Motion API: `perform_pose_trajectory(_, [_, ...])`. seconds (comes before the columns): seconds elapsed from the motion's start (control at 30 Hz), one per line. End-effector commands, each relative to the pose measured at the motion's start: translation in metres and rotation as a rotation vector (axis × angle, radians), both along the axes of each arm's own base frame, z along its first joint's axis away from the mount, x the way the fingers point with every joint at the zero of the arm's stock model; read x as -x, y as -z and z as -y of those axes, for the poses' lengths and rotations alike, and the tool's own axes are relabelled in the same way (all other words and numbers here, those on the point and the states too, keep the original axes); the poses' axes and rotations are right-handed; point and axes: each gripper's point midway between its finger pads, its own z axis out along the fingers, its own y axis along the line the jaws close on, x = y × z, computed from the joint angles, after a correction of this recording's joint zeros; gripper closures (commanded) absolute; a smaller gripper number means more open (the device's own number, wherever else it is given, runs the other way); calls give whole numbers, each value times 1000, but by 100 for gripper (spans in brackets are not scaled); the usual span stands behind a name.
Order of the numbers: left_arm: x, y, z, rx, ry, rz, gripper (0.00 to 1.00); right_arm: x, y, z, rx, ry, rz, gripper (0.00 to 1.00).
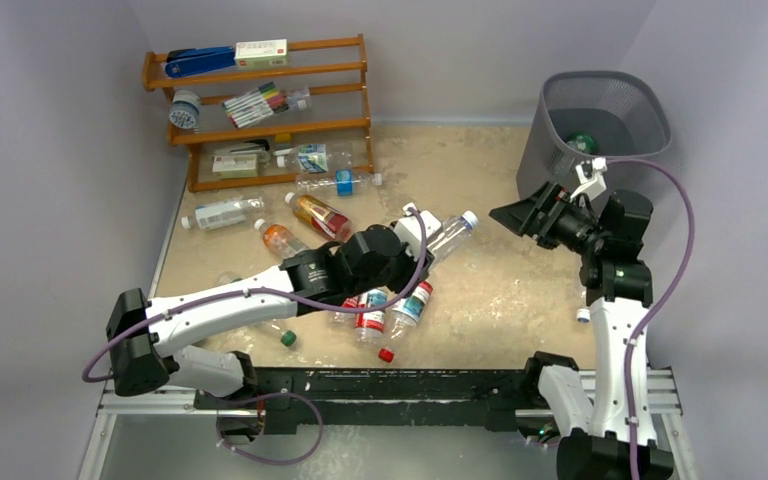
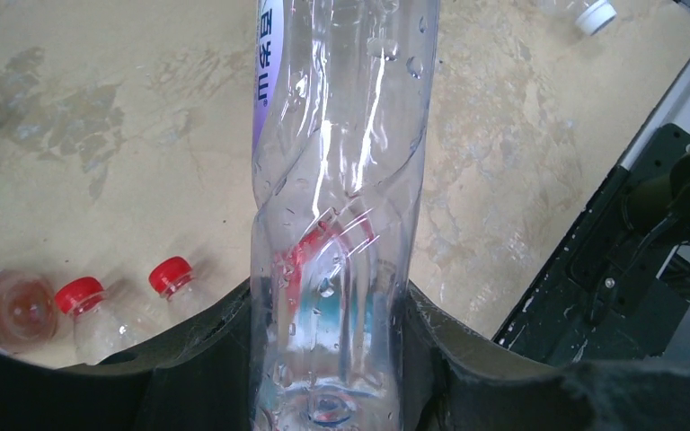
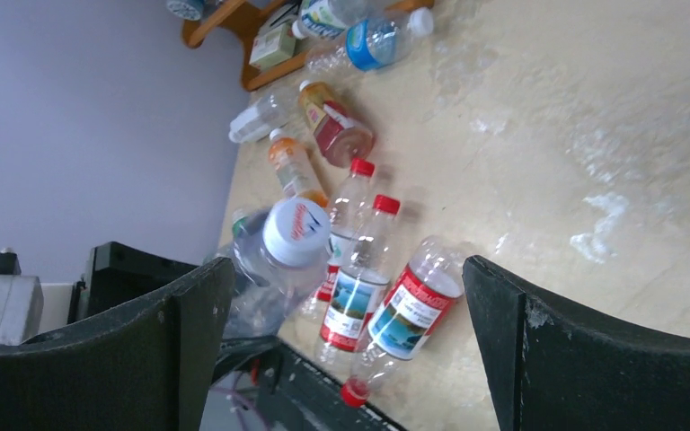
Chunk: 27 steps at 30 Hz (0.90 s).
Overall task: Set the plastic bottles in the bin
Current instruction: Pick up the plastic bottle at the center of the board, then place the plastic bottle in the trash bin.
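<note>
left gripper (image 1: 422, 232) is clamped tight on a clear bottle (image 1: 450, 233), grabbing it near the base end. from the left wrist cam the bottle (image 2: 341, 180) runs straight up out of the black fingers (image 2: 207, 350), purple print on the label and water drops inside. it's held over the middle of the table (image 1: 500, 290), white cap pointing toward the right arm.

right gripper (image 1: 525, 215) is spread wide with nothing in it. it sits just in front of the bin (image 1: 550, 150), aimed back at the left arm. on the right wrist cam i see the held bottle's white cap facing me, close to one finger (image 3: 180, 341).

the bin is at the far right corner and has a green-capped bottle (image 1: 582, 142) in it.

everything else is outside the bin:
- a few red-capped bottles (image 1: 372, 312) lie under the left arm
- two orange bottles (image 1: 300, 228) and a clear one are further left
- a blue-label bottle (image 1: 343, 183) lies in front of the wooden rack (image 1: 260, 75), with another bottle on its bottom shelf
- a red cap (image 1: 386, 354) and a green cap (image 1: 287, 339) near the front edge are still on their bottles
</note>
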Motion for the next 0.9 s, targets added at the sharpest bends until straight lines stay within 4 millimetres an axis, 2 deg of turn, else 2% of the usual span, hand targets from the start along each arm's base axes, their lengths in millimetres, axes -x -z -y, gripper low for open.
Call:
perform_pose_trajectory(0.0, [-15, -31, -9, 114, -91, 44, 59, 2, -8, -15, -139, -59, 25, 0])
perform_pose_trajectory(0.2, [-20, -44, -13, 161, -135, 61, 59, 2, -7, -26, -284, -111, 61, 0])
perform_pose_trajectory(0.33, [-24, -52, -15, 201, -165, 79, 59, -4, 5, -26, -308, -111, 26, 0])
perform_pose_trajectory(0.43, [-26, -56, -13, 226, -178, 80, 59, -8, 6, -24, -300, -111, 18, 0])
perform_pose_trajectory(0.87, [-26, -52, 16, 260, -133, 23, 58, -27, -30, -26, -198, -111, 121, 0])
